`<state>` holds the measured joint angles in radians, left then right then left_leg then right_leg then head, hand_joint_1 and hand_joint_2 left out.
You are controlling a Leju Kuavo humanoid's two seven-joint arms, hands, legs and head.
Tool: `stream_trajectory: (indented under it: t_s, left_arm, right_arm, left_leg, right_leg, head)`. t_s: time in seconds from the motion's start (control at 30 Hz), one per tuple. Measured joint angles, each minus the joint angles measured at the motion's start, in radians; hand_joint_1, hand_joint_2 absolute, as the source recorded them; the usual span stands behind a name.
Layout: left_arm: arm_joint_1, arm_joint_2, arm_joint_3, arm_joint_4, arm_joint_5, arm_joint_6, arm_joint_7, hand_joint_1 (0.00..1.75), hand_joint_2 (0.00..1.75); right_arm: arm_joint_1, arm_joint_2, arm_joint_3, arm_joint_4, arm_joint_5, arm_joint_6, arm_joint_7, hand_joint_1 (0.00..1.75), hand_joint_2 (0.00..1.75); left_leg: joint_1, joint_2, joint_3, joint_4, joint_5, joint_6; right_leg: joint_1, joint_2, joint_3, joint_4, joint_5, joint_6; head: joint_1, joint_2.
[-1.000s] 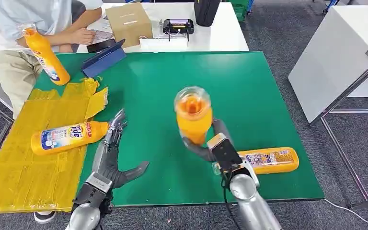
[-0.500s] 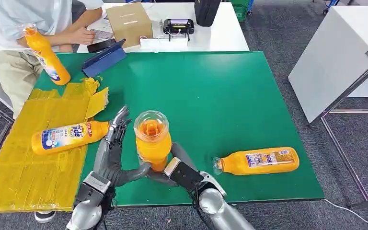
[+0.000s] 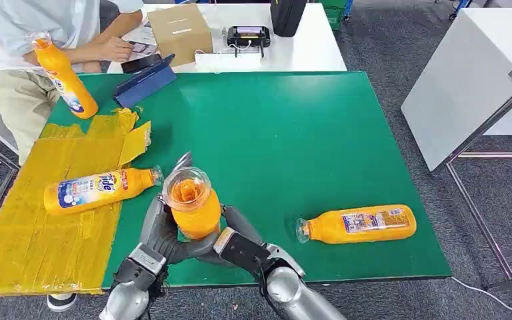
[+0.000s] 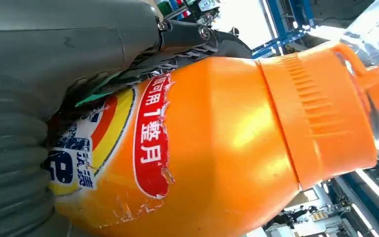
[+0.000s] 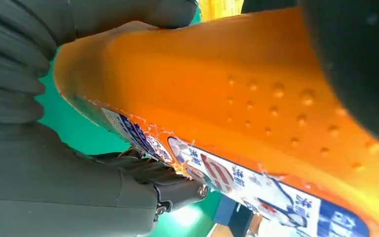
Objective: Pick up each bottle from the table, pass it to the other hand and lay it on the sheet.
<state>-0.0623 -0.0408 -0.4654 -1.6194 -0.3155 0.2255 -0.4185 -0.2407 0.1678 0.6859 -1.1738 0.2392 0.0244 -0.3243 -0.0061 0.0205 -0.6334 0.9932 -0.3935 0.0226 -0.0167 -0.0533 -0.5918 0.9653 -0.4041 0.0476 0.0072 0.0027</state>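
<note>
Head view: one bottle (image 3: 97,191) lies on the yellow sheet (image 3: 33,247); another (image 3: 360,224) waits on the green table (image 3: 293,133). Right hand (image 3: 240,245) grips an upright bottle (image 3: 191,212); left hand (image 3: 163,233) cups it.

Wrist views: handover looks underway, with both hands touching this bottle.

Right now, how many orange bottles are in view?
4: one upright between both robot hands, one lying on the yellow sheet, one lying on the green table at right, one standing by the seated person.
</note>
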Motion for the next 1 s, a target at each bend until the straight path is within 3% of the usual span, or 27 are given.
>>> stream_trajectory:
  t_s: [0.13, 0.17, 0.2, 0.63, 0.67, 0.7, 0.9, 1.0]
  left_arm:
    - [-0.003, 0.001, -0.008, 0.01, -0.004, 0.004, -0.001, 0.03, 1.75]
    - [-0.005, 0.001, -0.008, 0.012, -0.004, 0.005, -0.002, 1.68, 1.75]
    - [-0.007, 0.002, -0.008, 0.014, -0.004, 0.005, -0.003, 1.75, 1.75]
    - [-0.012, 0.003, -0.009, 0.026, 0.044, 0.021, -0.016, 1.75, 1.75]
    - [-0.013, 0.003, -0.008, 0.026, 0.045, 0.023, -0.016, 1.75, 1.75]
    - [-0.013, 0.003, -0.008, 0.026, 0.047, 0.023, -0.016, 1.75, 1.75]
    - [-0.03, 0.006, 0.008, 0.028, -0.032, 0.111, -0.004, 1.75, 1.75]
    - [-0.05, 0.015, 0.023, 0.036, -0.232, 0.217, 0.068, 1.75, 1.75]
  right_arm:
    - [0.001, 0.0, 0.001, 0.001, 0.003, -0.007, -0.001, 1.75, 1.75]
    - [0.001, 0.0, 0.001, 0.001, 0.006, -0.01, -0.001, 1.75, 1.75]
    - [0.001, 0.0, 0.001, 0.001, 0.008, -0.014, -0.001, 1.75, 1.75]
    - [0.001, -0.003, 0.003, 0.002, 0.041, -0.065, -0.006, 1.73, 1.75]
    - [0.001, -0.003, 0.003, 0.0, 0.043, -0.071, -0.006, 0.77, 1.75]
    - [0.002, -0.003, 0.003, -0.002, 0.046, -0.076, -0.006, 0.0, 0.0]
    - [0.018, -0.013, 0.003, -0.041, 0.089, -0.171, -0.025, 0.0, 0.0]
    - [0.035, -0.024, -0.03, -0.099, 0.088, -0.243, -0.033, 0.0, 0.0]
  left_leg:
    - [0.0, 0.0, 0.0, 0.0, 0.0, 0.0]
    - [0.0, 0.0, 0.0, 0.0, 0.0, 0.0]
    - [0.0, 0.0, 0.0, 0.0, 0.0, 0.0]
    - [0.0, 0.0, 0.0, 0.0, 0.0, 0.0]
    - [0.0, 0.0, 0.0, 0.0, 0.0, 0.0]
    - [0.0, 0.0, 0.0, 0.0, 0.0, 0.0]
    - [0.0, 0.0, 0.0, 0.0, 0.0, 0.0]
    - [0.0, 0.0, 0.0, 0.0, 0.0, 0.0]
  right_leg:
    - [0.0, 0.0, 0.0, 0.0, 0.0, 0.0]
    - [0.0, 0.0, 0.0, 0.0, 0.0, 0.0]
    - [0.0, 0.0, 0.0, 0.0, 0.0, 0.0]
    - [0.0, 0.0, 0.0, 0.0, 0.0, 0.0]
    - [0.0, 0.0, 0.0, 0.0, 0.0, 0.0]
    - [0.0, 0.0, 0.0, 0.0, 0.0, 0.0]
    - [0.0, 0.0, 0.0, 0.0, 0.0, 0.0]
    - [0.0, 0.0, -0.001, 0.0, 0.0, 0.0]
  head:
    - [0.0, 0.0]
    - [0.0, 0.0]
    - [0.0, 0.0]
    - [0.0, 0.0]
    - [0.0, 0.0]
    - [0.0, 0.0]
    - [0.0, 0.0]
    - [0.0, 0.0]
